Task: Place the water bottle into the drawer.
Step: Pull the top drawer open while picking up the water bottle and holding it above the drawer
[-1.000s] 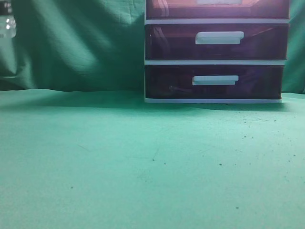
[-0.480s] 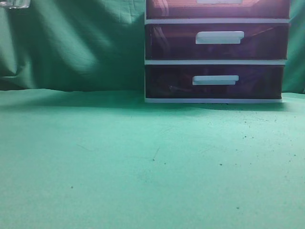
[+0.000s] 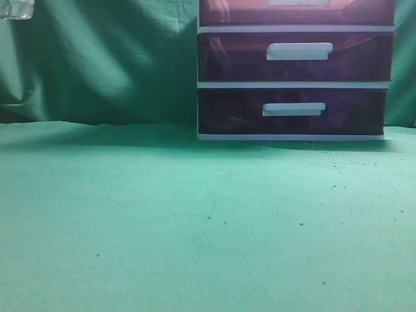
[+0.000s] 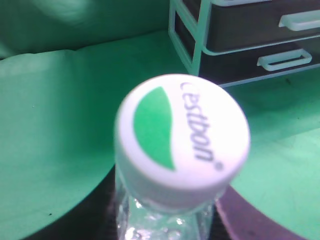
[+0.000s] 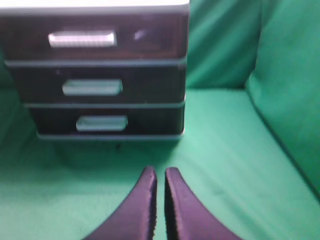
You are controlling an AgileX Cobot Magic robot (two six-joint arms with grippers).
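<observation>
The water bottle [image 4: 182,150] is clear crinkly plastic with a white cap bearing a green leaf mark. My left gripper [image 4: 167,227] is shut on it below the cap and holds it upright high above the green cloth. Only the bottle's lower end [image 3: 16,8] shows at the exterior view's top left corner. The drawer [image 5: 150,37], uppermost in the white-framed unit [image 3: 296,84], looks closed and has a white bar handle [image 5: 82,39]. My right gripper [image 5: 160,172] is shut and empty, high over the cloth in front of the unit. Neither gripper shows in the exterior view.
The middle drawer [image 3: 299,55] and lowest drawer [image 3: 292,110] are closed. The unit stands at the back right on a green cloth [image 3: 195,214] that also hangs as a backdrop [image 3: 110,58]. A raised green fold [image 5: 290,100] lies to the right of the unit.
The bottle has risen at the top left of the exterior view and shifted slightly right; only its lower end stays in frame. The drawers have not moved.
</observation>
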